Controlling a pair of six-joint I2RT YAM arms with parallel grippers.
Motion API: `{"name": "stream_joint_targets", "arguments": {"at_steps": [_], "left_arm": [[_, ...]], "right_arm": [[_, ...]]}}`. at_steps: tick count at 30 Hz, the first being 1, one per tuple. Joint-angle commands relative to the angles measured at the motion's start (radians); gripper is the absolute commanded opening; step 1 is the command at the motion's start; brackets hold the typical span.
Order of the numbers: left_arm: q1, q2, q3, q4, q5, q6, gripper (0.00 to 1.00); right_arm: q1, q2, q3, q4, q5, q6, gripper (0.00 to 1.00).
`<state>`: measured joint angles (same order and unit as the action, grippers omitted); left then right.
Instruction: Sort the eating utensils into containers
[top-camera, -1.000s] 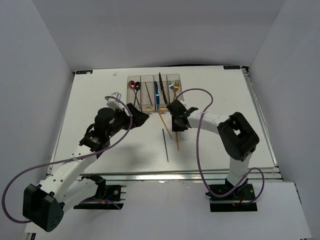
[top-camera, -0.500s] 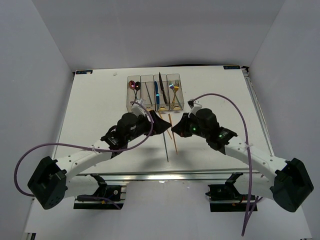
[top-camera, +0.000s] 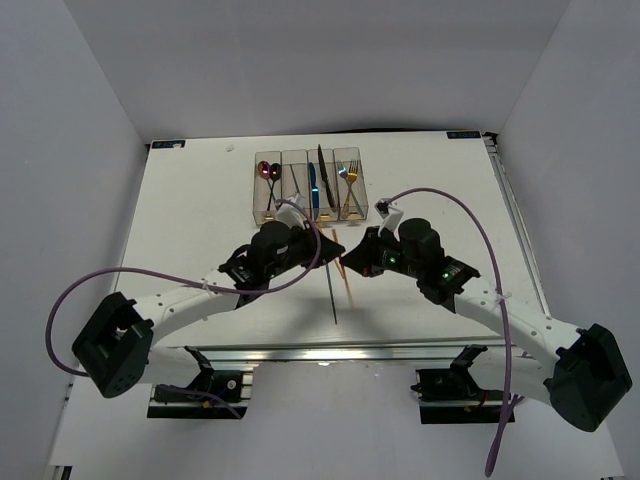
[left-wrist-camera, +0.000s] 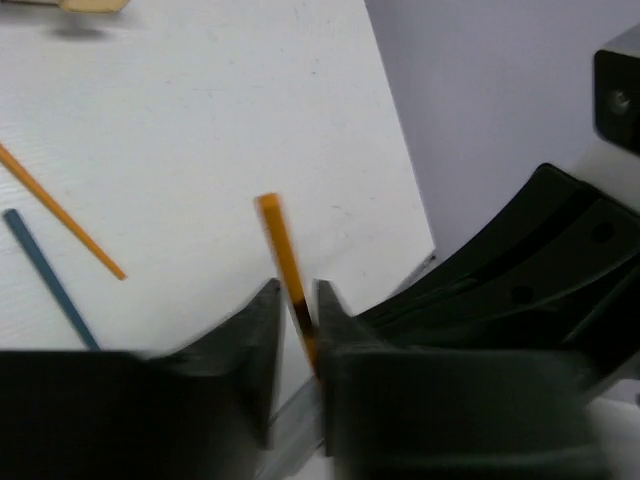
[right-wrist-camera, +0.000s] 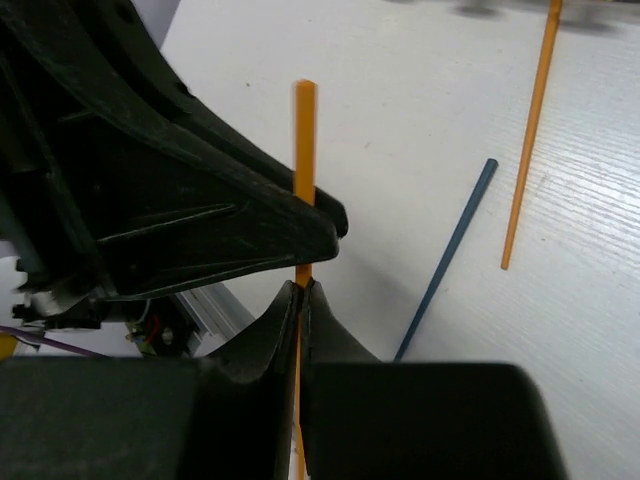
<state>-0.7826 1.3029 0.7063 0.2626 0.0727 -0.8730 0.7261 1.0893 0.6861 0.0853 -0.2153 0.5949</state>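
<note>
The right pincer is pinched tight on a gold chopstick, which it holds clear of the tabletop. The left pincer straddles the same stick with only a sliver of gap. Whether it actually grips cannot be told, as that view is blurred. It looks like a handover between the arms.

Below them a second gold chopstick and a dark chopstick lie flat on the tabletop, near each other. Farther back, the bins hold spoons, a thin dark utensil, knives and forks, one sort per bin. Most of the sorting appears done — three chopsticks are not yet binned.

The chopsticks are thin, straight, smooth rods with square ends. The bins are clear plastic with straight walls, and the tabletop is matte white with a fine grain.
</note>
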Motion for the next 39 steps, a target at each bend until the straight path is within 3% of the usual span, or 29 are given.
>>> {"name": "stream_joint_targets", "arguments": {"at_steps": [1, 3, 4, 5, 7, 8, 11, 13, 15, 23, 29, 33, 34, 35, 37, 39], "left_arm": [[-0.006, 0.013, 0.062, 0.006, -0.004, 0.017, 0.14], [-0.006, 0.021, 0.087, -0.035, -0.023, 0.037, 0.00], [-0.006, 0.022, 0.122, -0.057, -0.040, 0.048, 0.00], [-0.004, 0.024, 0.142, -0.083, -0.059, 0.071, 0.00], [0.000, 0.033, 0.218, -0.186, -0.137, 0.110, 0.00], [0.009, 0.039, 0.252, -0.230, -0.196, 0.153, 0.00], [0.095, 0.099, 0.382, -0.377, -0.232, 0.207, 0.00], [0.182, 0.178, 0.455, -0.439, -0.237, 0.248, 0.00], [0.250, 0.267, 0.628, -0.547, -0.290, 0.343, 0.00], [0.376, 0.776, 1.279, -0.730, -0.304, 0.557, 0.00], [0.416, 0.963, 1.424, -0.703, -0.245, 0.569, 0.02], [0.425, 0.966, 1.385, -0.652, -0.228, 0.552, 0.15], [0.425, 0.963, 1.363, -0.646, -0.223, 0.545, 0.21], [0.425, 0.957, 1.352, -0.637, -0.218, 0.537, 0.38], [0.425, 0.920, 1.297, -0.602, -0.197, 0.513, 0.55], [0.425, 0.847, 1.248, -0.567, -0.179, 0.481, 0.63]], "right_arm": [[0.003, -0.008, 0.030, 0.062, -0.038, -0.003, 0.00], [0.003, -0.005, 0.036, 0.056, -0.021, -0.006, 0.00], [0.001, -0.008, 0.036, 0.045, -0.009, -0.006, 0.00], [0.001, -0.018, 0.038, 0.030, 0.014, -0.001, 0.21], [-0.001, -0.038, 0.038, -0.004, 0.105, 0.008, 0.49], [-0.002, -0.057, 0.039, -0.060, 0.146, 0.012, 0.71], [-0.017, -0.087, 0.056, -0.189, 0.322, 0.025, 0.89], [-0.028, -0.098, 0.061, -0.231, 0.356, 0.026, 0.89], [-0.033, -0.112, 0.056, -0.257, 0.369, 0.014, 0.89], [-0.039, -0.138, 0.021, -0.306, 0.363, -0.020, 0.89], [-0.040, -0.152, -0.051, -0.272, 0.321, -0.012, 0.89], [-0.042, -0.147, -0.072, -0.266, 0.321, -0.030, 0.90], [-0.040, -0.138, -0.072, -0.262, 0.315, -0.044, 0.89], [-0.040, -0.126, -0.072, -0.262, 0.307, -0.053, 0.89], [-0.042, -0.073, -0.054, -0.262, 0.309, -0.082, 0.89], [-0.040, 0.024, -0.010, -0.262, 0.306, -0.110, 0.89]]}}
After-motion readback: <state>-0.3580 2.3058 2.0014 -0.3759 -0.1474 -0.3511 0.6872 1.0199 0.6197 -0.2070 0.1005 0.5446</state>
